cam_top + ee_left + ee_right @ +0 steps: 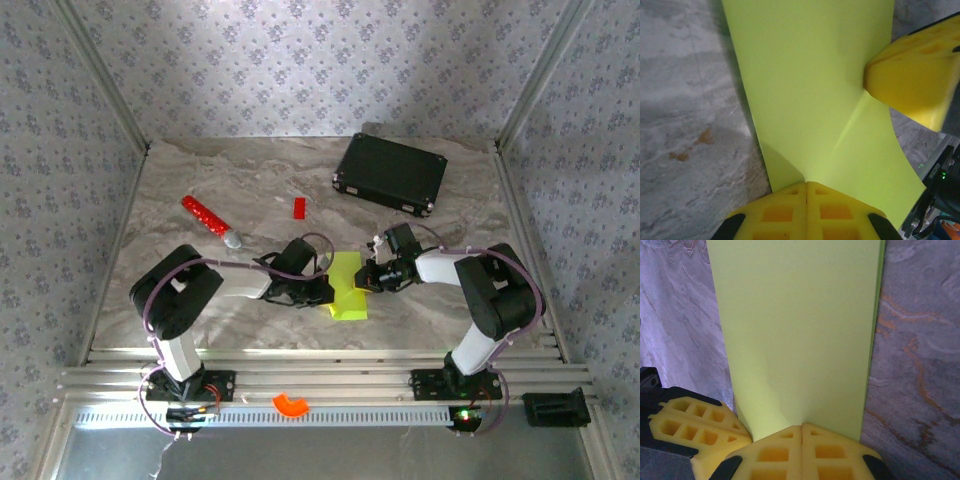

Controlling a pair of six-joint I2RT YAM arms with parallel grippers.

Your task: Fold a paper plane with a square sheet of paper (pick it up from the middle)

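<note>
Square sheet of paper (347, 285), seemingly mid-fold, is clenched by left claw (320, 291) at 9 o'clock and right claw (369, 279) at 3; next probably needs crease-pressing.

Paper sheet (346, 287) between both arms' fingers (835, 212)

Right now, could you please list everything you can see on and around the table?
square sheet of paper: one, lime yellow-green, table centre, between the arms
black case: one, black, far right of the table
stick: one, red with a silver tip, far left
small block: one, red, between stick and case
ring piece: one, orange, on the near rail
box: one, black, near rail's right end
table: one, grey marbled
left tool: one, yellow pads, shut on the paper
right tool: one, yellow pads, shut on the paper
</note>
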